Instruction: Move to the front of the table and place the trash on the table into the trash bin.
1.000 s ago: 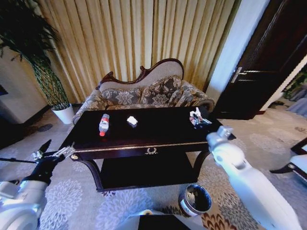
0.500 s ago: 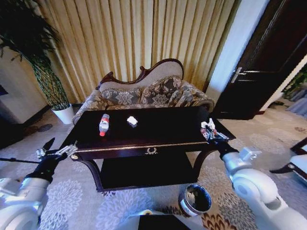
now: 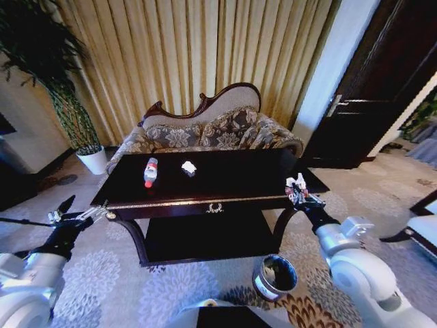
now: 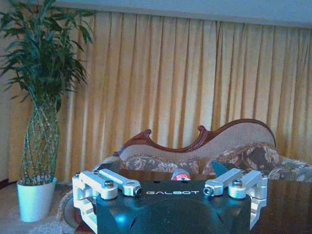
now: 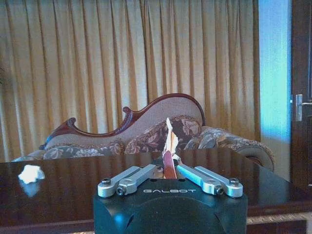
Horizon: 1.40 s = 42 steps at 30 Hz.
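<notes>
The dark glossy table [image 3: 225,179] stands ahead of me in the head view. On it lie a clear bottle [image 3: 149,171] with a red label and a crumpled white paper [image 3: 188,167]. My right gripper [image 3: 298,192] hovers at the table's front right corner, shut on a pinkish wrapper [image 3: 296,183]. The right wrist view shows that wrapper [image 5: 169,141] upright between the shut fingers [image 5: 190,173], with the white paper [image 5: 30,173] far across the tabletop. The trash bin [image 3: 275,277] sits on the carpet below and in front of this gripper. My left gripper [image 3: 76,217] waits open off the table's left front corner.
A floral sofa [image 3: 212,130] stands behind the table against gold curtains. A plant in a white pot [image 3: 93,160] is at the back left, and a dark door [image 3: 369,102] at the right. Patterned carpet lies around the table and bin.
My right gripper has drawn the wrapper off the tabletop, back to the table's front right corner. The whole view has shifted slightly. The left arm has barely moved.
</notes>
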Motion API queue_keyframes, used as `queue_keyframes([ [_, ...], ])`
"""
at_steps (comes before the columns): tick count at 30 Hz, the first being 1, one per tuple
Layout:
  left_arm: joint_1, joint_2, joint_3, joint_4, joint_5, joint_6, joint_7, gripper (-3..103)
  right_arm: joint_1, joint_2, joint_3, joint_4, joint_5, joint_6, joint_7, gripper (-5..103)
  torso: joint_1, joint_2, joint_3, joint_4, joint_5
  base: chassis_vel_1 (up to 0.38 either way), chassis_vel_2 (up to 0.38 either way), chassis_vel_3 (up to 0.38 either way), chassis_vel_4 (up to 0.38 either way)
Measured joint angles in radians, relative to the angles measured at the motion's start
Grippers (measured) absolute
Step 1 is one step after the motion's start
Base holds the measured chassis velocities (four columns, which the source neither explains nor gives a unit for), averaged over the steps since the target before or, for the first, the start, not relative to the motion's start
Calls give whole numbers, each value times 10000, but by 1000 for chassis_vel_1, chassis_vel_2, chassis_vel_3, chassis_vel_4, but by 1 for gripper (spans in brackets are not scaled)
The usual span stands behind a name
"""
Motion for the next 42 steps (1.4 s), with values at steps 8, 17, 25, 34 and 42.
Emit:
queue_keyframes([
  [8, -25, -144, 1, 0, -1, -4, 5, 100, 281, 86, -585, -350, -338, -6, -70, 0, -8, 4, -3, -1, 0, 222, -207, -220, 213],
  [17, -29, -238, -66, 0, -1, -45, 44, 100, 1724, 39, -1749, -3936, -651, -68, -172, 0, 6, -6, 6, 0, 3, 23, -38, -37, 34],
  [25, 14, -242, -238, 0, -51, -62, 46, 100, 2992, 50, -2848, -8191, -1720, 143, -550, 0, 2, -4, 1, 0, 2, -14, 19, 18, -19],
  [34, 10, -202, -372, 0, -150, -76, 62, 100, 4065, 502, -3495, -11455, -2609, 309, -901, 0, -3, 0, 1, -1, 2, 0, 0, 0, 0],
  [42, 100, -278, -425, 0, -140, -148, 201, 100, 4565, 931, -3612, -12219, -2922, 313, -865, 20, -2, 1, 0, 0, 1, 0, 0, 0, 0],
])
